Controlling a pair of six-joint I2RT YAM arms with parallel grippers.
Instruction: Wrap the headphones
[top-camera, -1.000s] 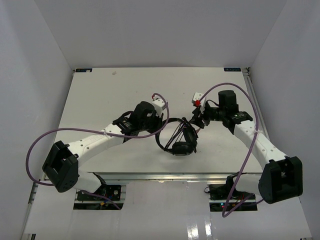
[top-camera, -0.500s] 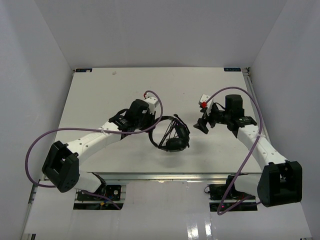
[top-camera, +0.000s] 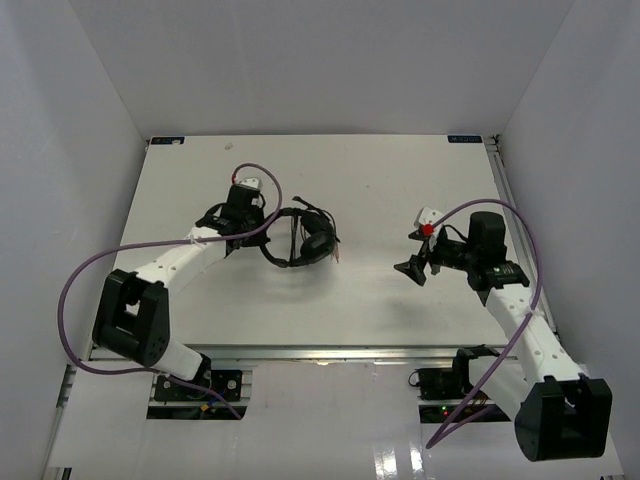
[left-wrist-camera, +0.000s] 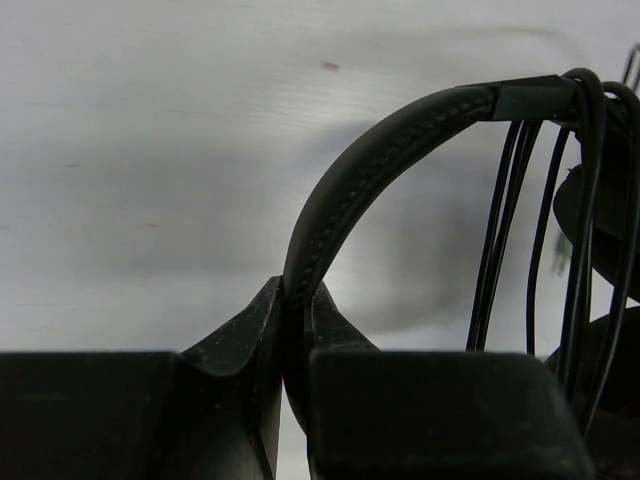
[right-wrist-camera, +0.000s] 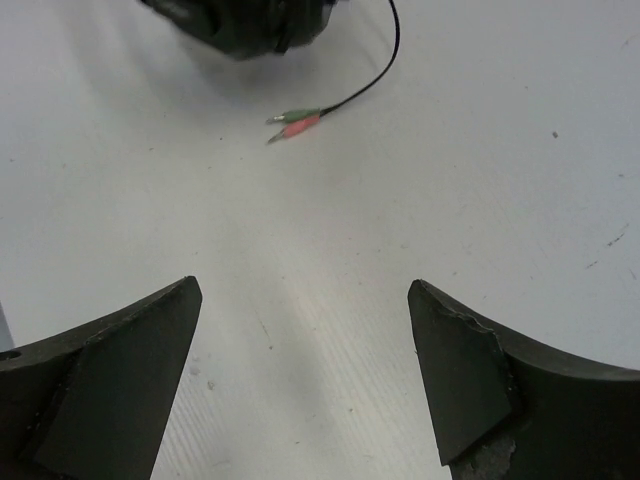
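The black headphones (top-camera: 303, 240) lie left of the table's middle, their thin cable wound in several strands around the band. My left gripper (top-camera: 266, 231) is shut on the headband (left-wrist-camera: 345, 185), which rises from between the pinching fingertips (left-wrist-camera: 262, 315) in the left wrist view (left-wrist-camera: 295, 292); cable strands (left-wrist-camera: 500, 240) hang to the right. My right gripper (top-camera: 412, 268) stands open well to the right of the headphones with nothing between its fingers (right-wrist-camera: 300, 290). Ahead of it lie the red and green plugs (right-wrist-camera: 295, 122) on the table, beside an earcup (right-wrist-camera: 245, 25).
The white table (top-camera: 380, 180) is walled by white panels on three sides. Purple robot cables (top-camera: 95, 275) loop off both arms. A metal rail (top-camera: 330, 352) runs along the near edge.
My left arm has drawn the headphones left and toward the back. My right gripper has opened and pulled away to the right, apart from the headphones.
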